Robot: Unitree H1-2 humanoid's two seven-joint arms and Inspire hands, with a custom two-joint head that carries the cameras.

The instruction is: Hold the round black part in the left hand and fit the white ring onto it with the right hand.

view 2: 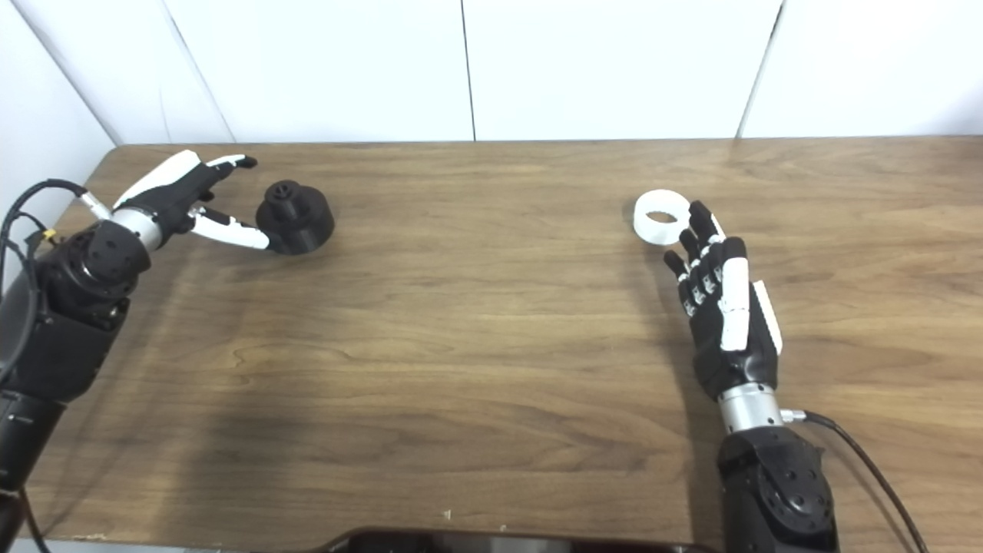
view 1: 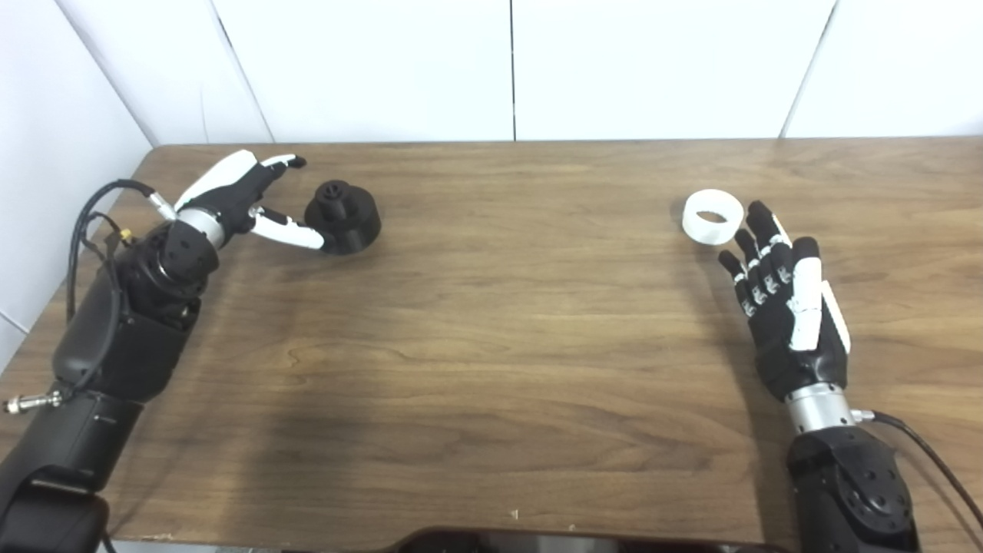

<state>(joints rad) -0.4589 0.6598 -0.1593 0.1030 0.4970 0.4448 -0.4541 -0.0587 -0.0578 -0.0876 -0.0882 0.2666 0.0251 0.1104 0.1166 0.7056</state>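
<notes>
The round black part (view 1: 343, 216) stands on the table at the back left, a small hub on its top. My left hand (view 1: 239, 201) is open just to its left, fingers spread above and thumb reaching under toward the part's near side; whether the thumb touches it is unclear. The white ring (view 1: 713, 216) lies flat on the table at the right. My right hand (view 1: 787, 301) is open just near and right of the ring, fingers stretched out, with the fingertips close beside the ring's edge and nothing held.
The wooden table (view 1: 491, 346) stretches between the two hands. White wall panels (view 1: 507, 69) close off the back and the left side. Cables run along my left forearm (view 1: 115, 322). A dark rim (view 1: 537, 538) shows at the bottom edge.
</notes>
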